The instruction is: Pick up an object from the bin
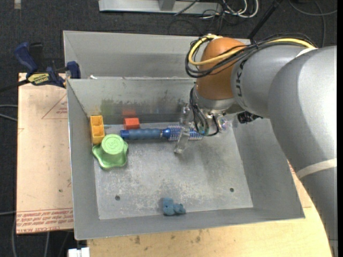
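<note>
Where the arm (278,90) reaches in from the right of the camera view, the claw (181,142) is seen low over the floor of the bin (203,186), near the middle of its back half. The claw is placed right at the right end of a long blue brush (143,135), which is laid flat along the foot of the back wall. Whether the claw is spread or pressed together cannot be told, and whether the brush is touched cannot be told either. A small orange block (131,123) is seen just behind the brush, against the back wall. A yellow block (97,128) is stood in the back left corner, just left of the brush's left end. A green cup (111,151) with a wavy rim is set just in front of the yellow block. A small blue lump (172,208) is seen alone near the front wall, well apart from the claw. An orange cover (217,63) and yellow cables (199,44) are carried on the wrist.
</note>
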Robot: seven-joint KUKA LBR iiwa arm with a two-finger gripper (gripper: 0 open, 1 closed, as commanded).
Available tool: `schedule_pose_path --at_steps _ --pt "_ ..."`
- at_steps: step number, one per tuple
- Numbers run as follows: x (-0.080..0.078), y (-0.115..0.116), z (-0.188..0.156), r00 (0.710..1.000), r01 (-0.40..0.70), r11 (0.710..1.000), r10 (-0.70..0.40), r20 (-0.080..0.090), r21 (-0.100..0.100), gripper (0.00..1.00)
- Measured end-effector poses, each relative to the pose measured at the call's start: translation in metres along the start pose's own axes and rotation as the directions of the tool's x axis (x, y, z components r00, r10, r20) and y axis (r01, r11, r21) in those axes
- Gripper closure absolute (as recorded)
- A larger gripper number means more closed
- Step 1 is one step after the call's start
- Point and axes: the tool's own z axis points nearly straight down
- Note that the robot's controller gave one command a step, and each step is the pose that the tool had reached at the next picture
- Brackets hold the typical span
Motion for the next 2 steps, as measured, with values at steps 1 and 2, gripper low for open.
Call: schedule_pose_path --at_steps 1,2 --pt "0.003 -0.002 0.006 1.000 0.001 1.000 -0.001 -0.006 0.002 1.00" --pt "0.002 -0.012 -0.143 1.000 -0.022 1.000 0.022 0.004 -0.002 1.00"
